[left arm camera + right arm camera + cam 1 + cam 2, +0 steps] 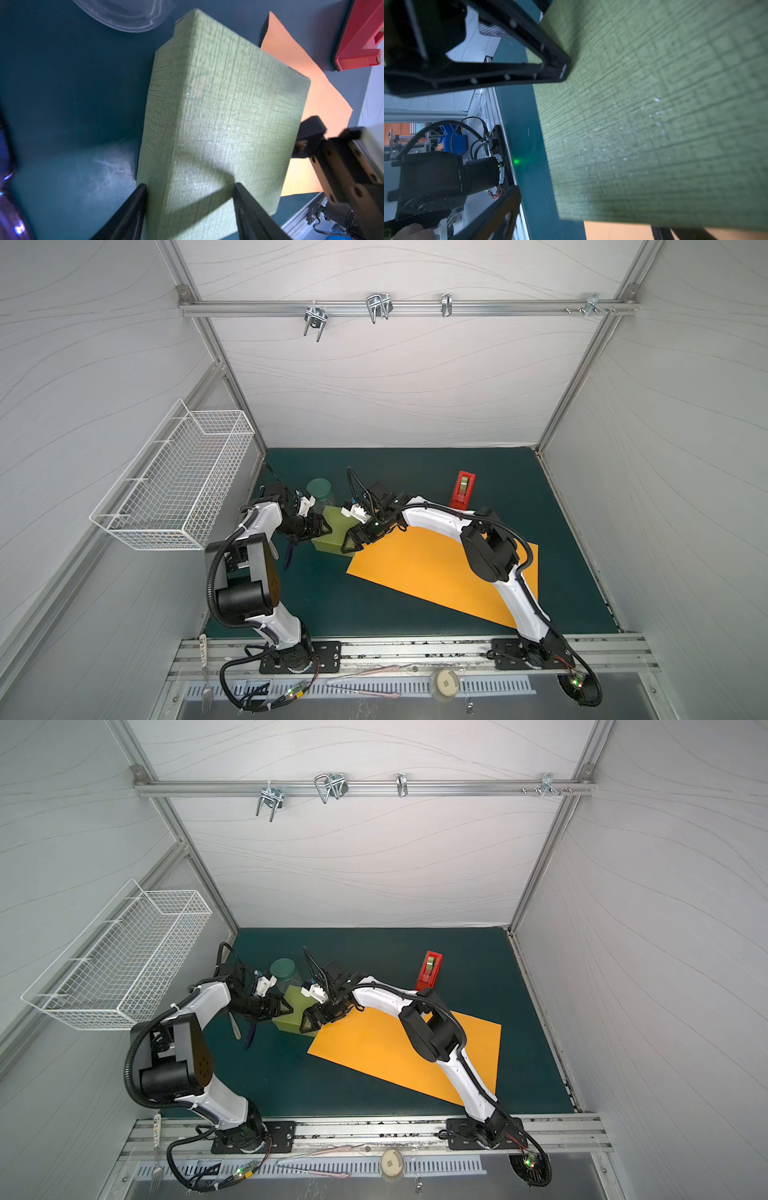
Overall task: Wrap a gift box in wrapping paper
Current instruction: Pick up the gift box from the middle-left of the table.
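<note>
The yellow-green gift box [332, 526] sits on the green mat at the far left corner of the orange wrapping paper [415, 568], which lies flat. My left gripper [322, 527] holds the box from the left. In the left wrist view one finger presses its side wall and the other its top face [218, 104]. My right gripper [357, 540] is wide open at the box's right edge, over the paper corner [612, 230]. Both top views show the box [293, 1011] between the two grippers. In the right wrist view the box's textured face [654, 124] fills most of the picture.
A clear jar with a dark green lid [320, 491] stands just behind the box. A red tape dispenser [462, 489] stands behind the paper. A thin blue-handled tool [289, 553] lies left of the box. A white wire basket [178, 485] hangs on the left wall.
</note>
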You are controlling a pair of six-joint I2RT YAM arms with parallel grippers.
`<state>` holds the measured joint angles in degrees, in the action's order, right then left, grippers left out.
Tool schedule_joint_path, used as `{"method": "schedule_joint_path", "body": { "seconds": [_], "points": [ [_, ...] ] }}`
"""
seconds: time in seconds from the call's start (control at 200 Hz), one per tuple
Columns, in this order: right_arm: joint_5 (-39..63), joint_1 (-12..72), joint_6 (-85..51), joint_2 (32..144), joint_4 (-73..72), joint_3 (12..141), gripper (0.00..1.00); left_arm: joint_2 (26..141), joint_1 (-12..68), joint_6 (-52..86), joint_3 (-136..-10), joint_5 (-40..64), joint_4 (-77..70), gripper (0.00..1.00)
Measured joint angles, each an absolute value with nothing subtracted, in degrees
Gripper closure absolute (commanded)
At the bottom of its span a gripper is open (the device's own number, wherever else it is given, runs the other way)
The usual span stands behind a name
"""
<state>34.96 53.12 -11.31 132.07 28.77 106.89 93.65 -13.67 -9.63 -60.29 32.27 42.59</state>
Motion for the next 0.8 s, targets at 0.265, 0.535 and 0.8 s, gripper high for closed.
{"method": "schedule_joint_path", "body": {
  "seconds": [0.265, 0.535, 0.8],
  "points": [
    [35.2, 52.8, -11.5, 132.1, 30.9, 107.5, 0.08, 93.9, -14.0, -10.2, -60.3, 34.4, 43.0, 0.39],
    [35.5, 52.3, -10.5, 128.4, 31.5, 103.9, 0.08, 93.9, -13.9, -11.1, -60.3, 37.4, 45.1, 0.39],
    [35.8, 50.2, -8.8, 119.8, 29.5, 94.9, 0.08, 93.5, -8.7, -11.7, -60.4, 38.6, 46.6, 0.38]
  ]
}}
